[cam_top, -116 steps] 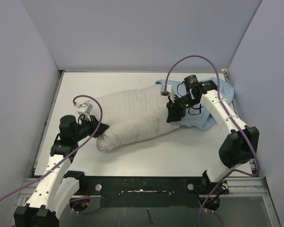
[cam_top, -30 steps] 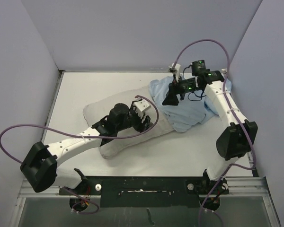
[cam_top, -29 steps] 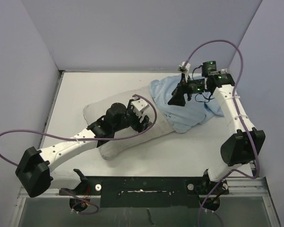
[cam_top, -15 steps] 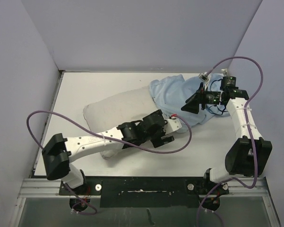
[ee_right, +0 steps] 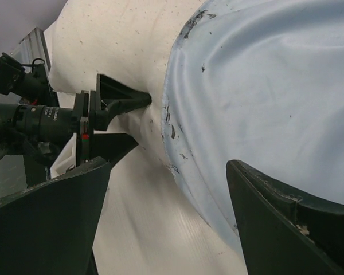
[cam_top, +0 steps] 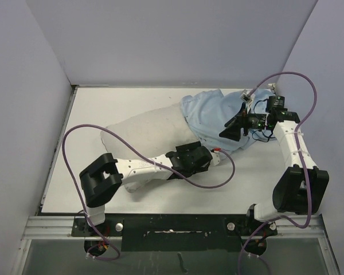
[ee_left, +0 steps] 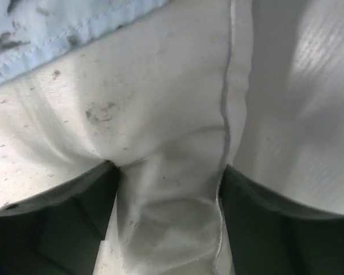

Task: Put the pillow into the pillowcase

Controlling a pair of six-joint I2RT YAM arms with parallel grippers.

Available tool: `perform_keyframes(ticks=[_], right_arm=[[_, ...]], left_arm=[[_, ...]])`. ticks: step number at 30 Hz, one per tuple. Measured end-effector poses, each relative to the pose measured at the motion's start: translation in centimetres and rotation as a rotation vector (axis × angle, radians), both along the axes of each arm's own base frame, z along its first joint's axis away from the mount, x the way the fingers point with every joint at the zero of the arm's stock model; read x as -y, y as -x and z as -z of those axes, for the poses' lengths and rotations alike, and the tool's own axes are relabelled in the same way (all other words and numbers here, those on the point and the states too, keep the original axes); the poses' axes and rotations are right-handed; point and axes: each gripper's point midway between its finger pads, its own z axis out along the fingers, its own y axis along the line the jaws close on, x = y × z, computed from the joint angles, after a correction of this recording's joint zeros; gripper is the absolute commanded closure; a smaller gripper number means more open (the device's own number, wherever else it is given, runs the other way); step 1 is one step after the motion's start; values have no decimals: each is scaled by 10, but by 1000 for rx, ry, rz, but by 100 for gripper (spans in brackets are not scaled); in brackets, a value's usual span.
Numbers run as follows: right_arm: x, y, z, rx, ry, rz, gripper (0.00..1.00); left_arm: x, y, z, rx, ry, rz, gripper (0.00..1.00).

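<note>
The pillow point(cam_top: 143, 129) lies slantwise across the bench point(cam_top: 103, 109), its far right end tucked into the pillowcase point(cam_top: 212, 112) and more than half of it bare. The left claw point(ee_left: 167, 172) is down at the pillow's near edge, just short of the blue hem. Its fingers are spread with a seamed fold of pillow between them, not clamped on it as far as I can tell. The right claw point(ee_right: 167, 166) hangs over the blue cloth with its fingers wide and nothing in them. That is what worries me: nobody has hold of the pillowcase. If the left claw shoves or drags the pillow now, I'd expect pillow and pillowcase to slide together towards the right wall, or the hem to roll back off the stuffing. A grip on that soft fold alone may only bunch the fabric. The left arm's cable point(cam_top: 218, 175), arched in the air over it, might also snag.
</note>
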Motion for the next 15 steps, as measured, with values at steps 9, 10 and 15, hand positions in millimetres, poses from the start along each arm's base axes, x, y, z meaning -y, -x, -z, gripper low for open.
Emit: perform_keyframes(ticks=[9,10,15], right_arm=[[1,10,4,109,44,-73,13],[2,12,6,121,52,-82,13],[8,19,11,161,97,-113,12]], left_arm=[[-2,-14,8,-41,51,-47,100],[-1,-14,7,-77,83,-50,100],[-4,-28,-22,-323,390,-139,100]])
